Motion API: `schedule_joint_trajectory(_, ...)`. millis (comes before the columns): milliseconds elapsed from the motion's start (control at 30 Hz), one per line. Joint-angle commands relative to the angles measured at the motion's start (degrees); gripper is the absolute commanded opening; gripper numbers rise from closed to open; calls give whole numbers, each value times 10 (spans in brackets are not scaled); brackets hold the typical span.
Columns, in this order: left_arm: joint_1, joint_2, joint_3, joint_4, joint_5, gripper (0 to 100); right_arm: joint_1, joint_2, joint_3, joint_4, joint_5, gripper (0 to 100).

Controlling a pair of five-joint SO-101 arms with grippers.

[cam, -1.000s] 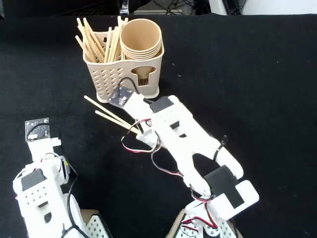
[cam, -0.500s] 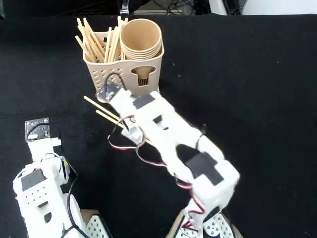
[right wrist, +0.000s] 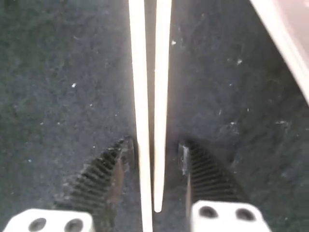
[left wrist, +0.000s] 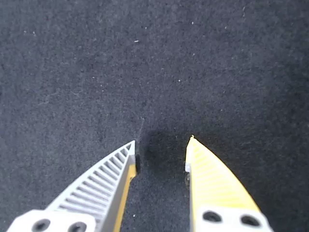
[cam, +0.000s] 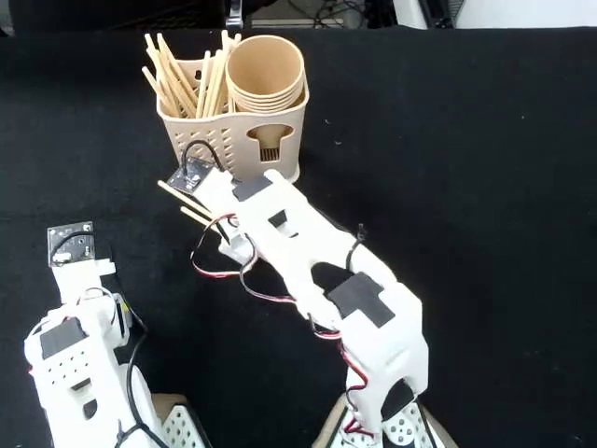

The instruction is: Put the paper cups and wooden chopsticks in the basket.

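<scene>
Your right gripper (right wrist: 154,147) sits low over the table (cam: 485,205), jaws parted, one on each side of the two loose chopsticks (right wrist: 136,72). It is not clamped. Dark cloth shows between the basket-side jaw and its stick. The other jaw is at or very near its stick, and contact there is unclear. The sticks lie flat on the cloth, side by side and nearly parallel. One stick's end lies deep between the jaws, near the gripper's base.

In the high view the pair's free ends poke out from under your right arm (cam: 308,252) on the side toward the left arm (cam: 70,345). They lie just in front of the basket (cam: 233,140), apart from its wall. The right arm's wrist is close to the basket's front wall, and the pale basket edge cuts across a corner of the right wrist view. Room is tight there.

The basket stands upright near the table's far edge. One compartment holds a stack of paper cups (cam: 266,70). The other holds a bundle of chopsticks (cam: 182,75), fanned and leaning over the rim.

Your left gripper (left wrist: 161,142) is spread, with nothing between its tips and bare cloth under it. The left arm sits by the near edge, well apart from the basket and the sticks. There is wide open cloth on the right arm's outer side, and more between the two arms.
</scene>
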Motion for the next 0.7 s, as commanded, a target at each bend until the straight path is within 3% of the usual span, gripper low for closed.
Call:
schedule_joint_trajectory(0, -3, -7, -3, -10, 3, 177, -11, 7, -25, -10, 19, 11)
schedule_joint_trajectory(367, -3, -7, -3, -10, 3, 177, -11, -6, -24, 21, 24, 12)
schedule_joint_trajectory(667, -3, -7, -2, -10, 3, 177, -10, -224, 84, 4, 20, 12)
